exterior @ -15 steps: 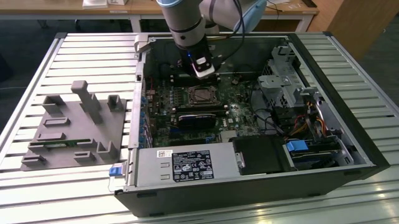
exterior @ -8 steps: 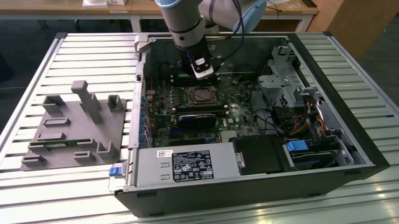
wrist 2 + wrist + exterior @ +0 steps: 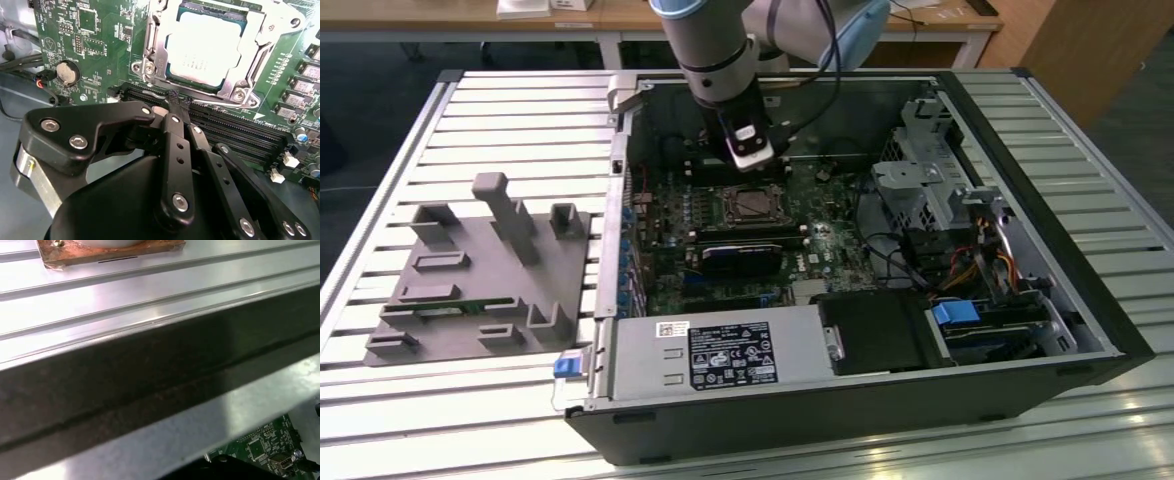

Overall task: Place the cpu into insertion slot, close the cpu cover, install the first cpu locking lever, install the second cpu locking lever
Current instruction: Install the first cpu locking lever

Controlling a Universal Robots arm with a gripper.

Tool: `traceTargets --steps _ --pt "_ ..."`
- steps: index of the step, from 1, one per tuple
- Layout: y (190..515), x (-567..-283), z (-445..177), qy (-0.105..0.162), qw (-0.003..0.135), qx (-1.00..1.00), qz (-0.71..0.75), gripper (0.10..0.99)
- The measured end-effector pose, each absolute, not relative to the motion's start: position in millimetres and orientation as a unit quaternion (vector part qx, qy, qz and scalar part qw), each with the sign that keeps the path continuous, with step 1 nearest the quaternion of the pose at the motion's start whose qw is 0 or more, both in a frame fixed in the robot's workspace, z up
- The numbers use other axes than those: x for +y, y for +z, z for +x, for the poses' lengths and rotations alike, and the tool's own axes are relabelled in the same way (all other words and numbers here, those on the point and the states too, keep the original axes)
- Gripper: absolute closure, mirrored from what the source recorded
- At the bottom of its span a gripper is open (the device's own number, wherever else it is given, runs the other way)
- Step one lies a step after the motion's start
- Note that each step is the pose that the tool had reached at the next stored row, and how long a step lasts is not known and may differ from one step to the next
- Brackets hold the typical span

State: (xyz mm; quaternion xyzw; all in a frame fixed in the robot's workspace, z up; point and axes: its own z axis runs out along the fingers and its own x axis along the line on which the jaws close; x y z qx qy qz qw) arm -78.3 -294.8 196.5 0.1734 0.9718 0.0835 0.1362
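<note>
Pincer [image 3: 178, 101], tips together, just beside cpu cover [image 3: 154, 47] over cpu [image 3: 204, 47]

No print can be read. In the exterior view the power supply [image 3: 640, 365], at 6 o'clock in the case [image 3: 854, 412], carries a dark label [image 3: 734, 367] and a small white label [image 3: 674, 328]. In the second wrist view the cpu [image 3: 210, 50] bears faint marks.

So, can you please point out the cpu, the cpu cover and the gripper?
cpu [image 3: 207, 50]: second wrist view, middle of its silver face.
cpu cover [image 3: 159, 50]: second wrist view, one side bar of the frame.
gripper [image 3: 178, 101]: second wrist view, between its fingertips.
</note>
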Motion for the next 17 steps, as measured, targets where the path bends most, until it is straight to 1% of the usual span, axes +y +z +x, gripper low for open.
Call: traceTargets --steps 10,17 --pt "191.2 -294.9 -78.4 0.072 0.141 0.970 0.185 0.980" --pt "189.7 -294.5 -78.4 0.071 0.142 0.969 0.187 0.980"
